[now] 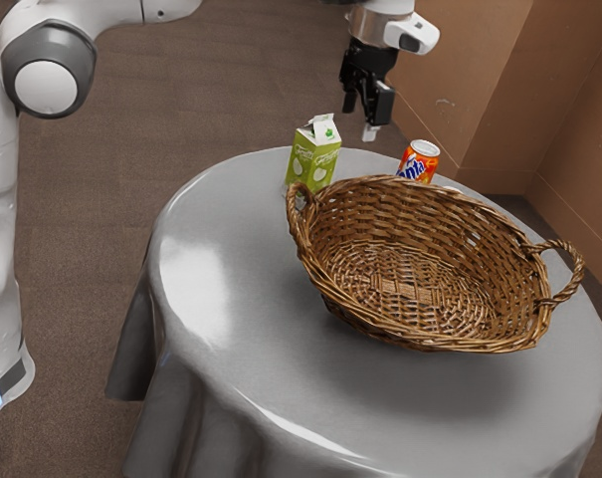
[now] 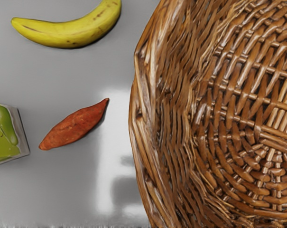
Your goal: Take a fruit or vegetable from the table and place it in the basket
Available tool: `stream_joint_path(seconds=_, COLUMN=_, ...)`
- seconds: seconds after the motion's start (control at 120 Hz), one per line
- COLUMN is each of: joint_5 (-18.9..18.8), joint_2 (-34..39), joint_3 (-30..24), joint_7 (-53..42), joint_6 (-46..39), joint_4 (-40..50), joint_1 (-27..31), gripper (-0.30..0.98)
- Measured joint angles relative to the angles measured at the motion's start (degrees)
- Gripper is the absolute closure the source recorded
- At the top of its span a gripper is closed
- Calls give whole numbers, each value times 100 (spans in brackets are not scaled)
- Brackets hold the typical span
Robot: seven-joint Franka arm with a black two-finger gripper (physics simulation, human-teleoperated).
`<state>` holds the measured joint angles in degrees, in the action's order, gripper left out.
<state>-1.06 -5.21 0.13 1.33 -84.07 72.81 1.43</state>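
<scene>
My black gripper [image 1: 362,119] hangs open in the exterior view, above the table's far side behind the basket, with nothing between its fingers. The brown wicker basket [image 1: 410,334] stands on the table, its bare woven bottom in sight. In the wrist view, a yellow banana [image 2: 69,33] and a reddish-orange sweet potato [image 2: 74,126] lie apart on the table beside the basket [image 2: 143,118]. The sweet potato is between the green carton and the basket wall. Neither can be made out in the exterior view, where the basket stands in front.
The green-and-white drink carton [image 1: 313,157] stands upright beyond the basket's left handle; its lower part is at the edge of the wrist view [image 2: 5,133]. An orange soda can [image 1: 420,161] stands behind the basket. The round table [image 1: 231,329] has a grey cloth. Two looped handles rise from the basket.
</scene>
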Motion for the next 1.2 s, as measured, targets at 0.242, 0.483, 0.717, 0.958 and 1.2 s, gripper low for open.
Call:
stream_joint_path(seconds=0.242, joint_5=-102, joint_2=-4, joint_3=34, joint_7=29, joint_6=56, joint_4=-7, joint_1=34, gripper=0)
stream_joint_path(seconds=0.483, joint_5=-431, joint_2=-20, joint_3=-120, joint_7=-1351, joint_6=50, joint_4=-257, joint_1=112, gripper=0)
stream_joint_path(seconds=0.717, joint_5=-666, joint_2=-28, joint_3=-138, joint_7=-3905, joint_6=162, joint_4=-199, joint_1=94, gripper=1)
stream_joint_path(seconds=0.958, joint_5=-679, joint_2=-191, joint_3=-135, joint_7=-6238, joint_6=416, joint_4=-169, joint_1=398, gripper=1)
stream_joint_path(seconds=1.2, joint_5=-470, joint_2=-479, joint_3=-166, joint_7=-7635, joint_6=505, joint_4=-152, joint_1=616, gripper=1)
